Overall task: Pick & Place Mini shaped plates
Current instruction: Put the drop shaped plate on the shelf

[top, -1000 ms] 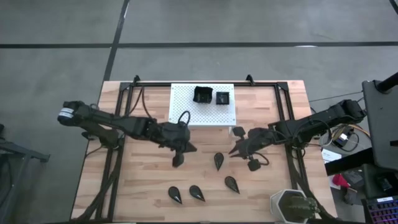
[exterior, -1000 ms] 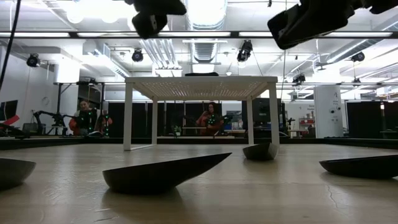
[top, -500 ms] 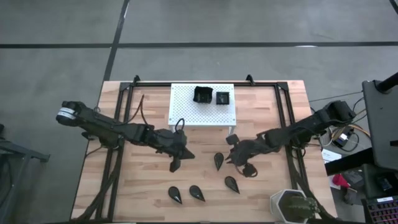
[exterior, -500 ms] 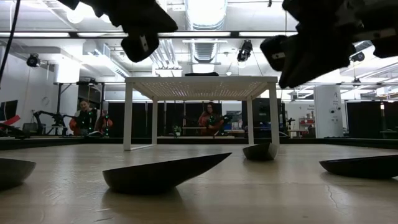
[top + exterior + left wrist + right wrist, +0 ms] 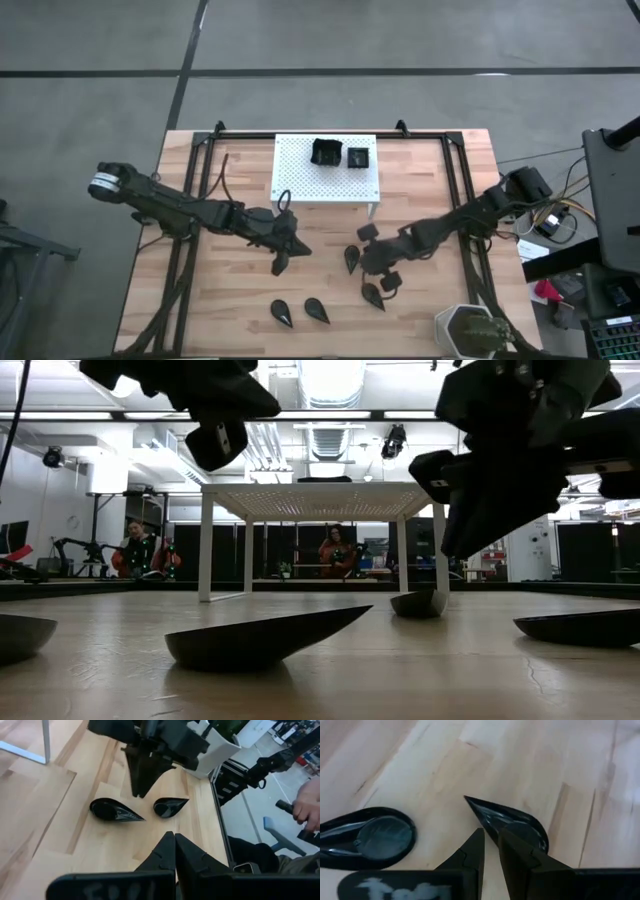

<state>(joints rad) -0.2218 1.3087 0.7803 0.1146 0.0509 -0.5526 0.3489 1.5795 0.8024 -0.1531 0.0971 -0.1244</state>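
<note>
Several glossy black teardrop plates lie flat on the wooden table: one [image 5: 352, 258] mid-table, one [image 5: 372, 295] nearer the front, and two [image 5: 283, 313] [image 5: 317, 309] close to the front edge. Two square plates [image 5: 326, 152] [image 5: 358, 156] rest on the white stand. My right gripper [image 5: 363, 264] hovers above the mid-table teardrops, pointing steeply down, its fingers a narrow gap apart; in the right wrist view, the right gripper [image 5: 491, 837] has a teardrop plate [image 5: 512, 826] just beyond its tips. My left gripper [image 5: 281, 266] [image 5: 174, 840] hangs shut and empty above the table, left of them.
The white perforated stand [image 5: 300, 172] stands at the table's far middle. A grey-green pot [image 5: 468, 330] sits at the near right corner. Bare wood lies between the two arms and along the left side. A person's hand [image 5: 307, 810] shows beyond the table's edge.
My right gripper has come down and moved toward the table's left and near edge, tipping steeper, until it hangs over the mid-table teardrop plates. My left gripper has sunk a little. No plate has moved.
</note>
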